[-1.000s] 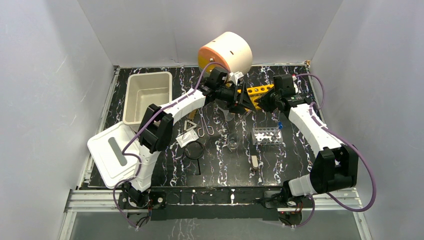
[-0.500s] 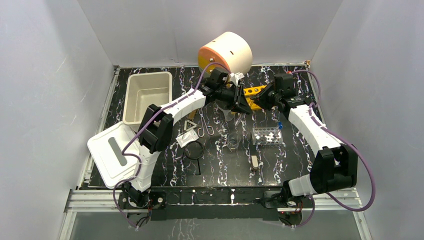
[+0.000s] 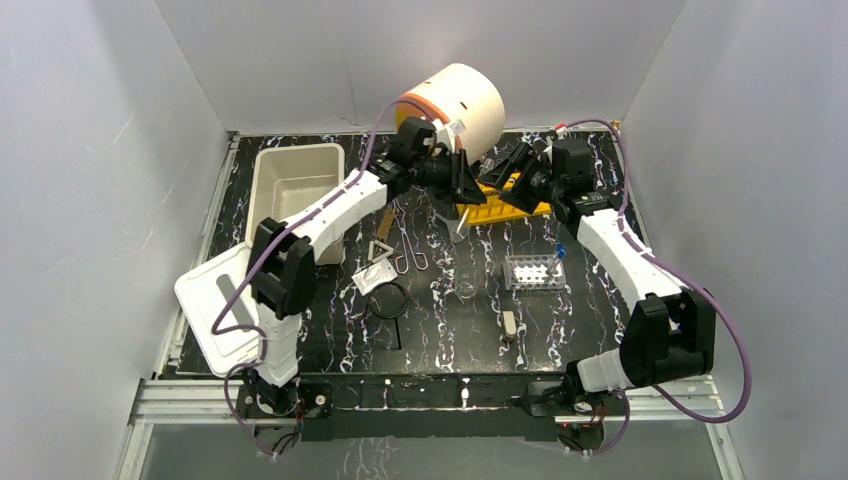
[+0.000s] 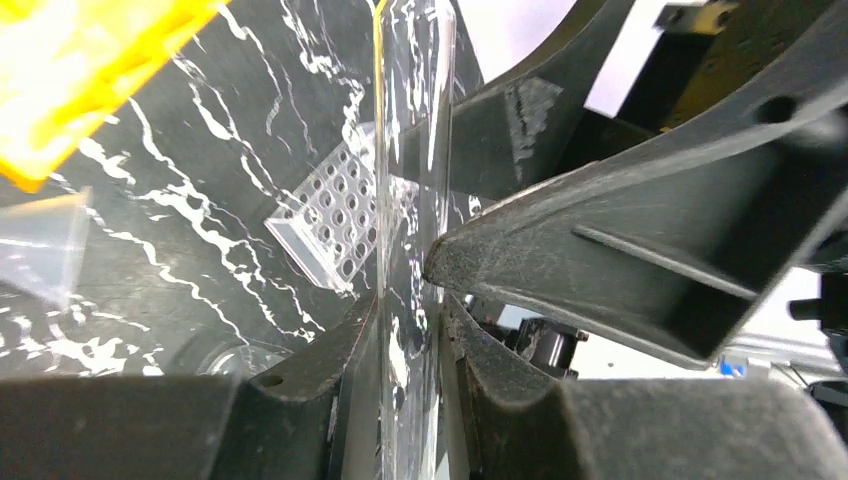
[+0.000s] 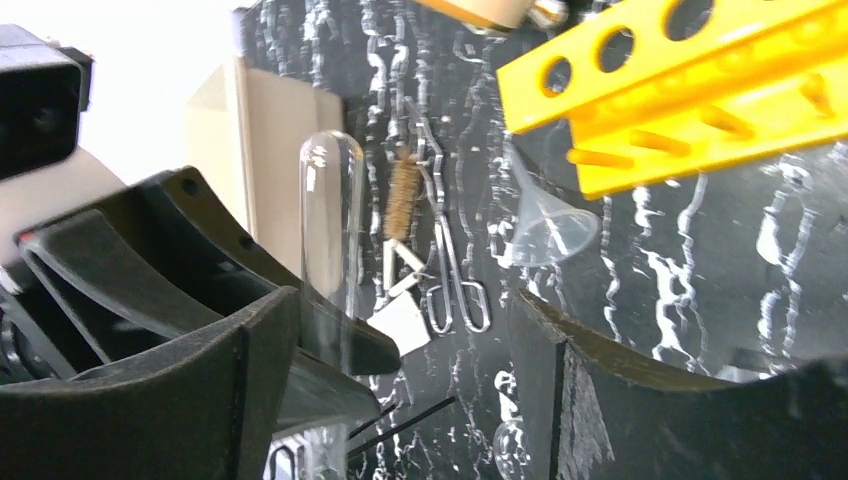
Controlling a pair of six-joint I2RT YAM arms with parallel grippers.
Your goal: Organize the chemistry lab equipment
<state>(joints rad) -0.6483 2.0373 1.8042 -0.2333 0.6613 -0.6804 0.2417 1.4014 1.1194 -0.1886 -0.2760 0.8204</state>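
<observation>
My left gripper is shut on a clear glass test tube and holds it above the table near the back; from above, this gripper is just below the drawer unit. The same test tube stands upright in the right wrist view. My right gripper faces it, open, with the tube still between its fingers; in the top view it hangs over the yellow rack. On the table lie a clear funnel, metal tongs, a metal triangle, a white pad, a black ring and a glass beaker.
The cream-and-orange drawer unit stands at the back centre. A white tub sits at the back left, with a white lid in front of it. A clear tube tray and a small brown tool lie right of the beaker.
The left gripper closed on the test tube, then the right gripper opened and let it go. The left arm swung up and back with the tube, and the right gripper drew away slightly.
</observation>
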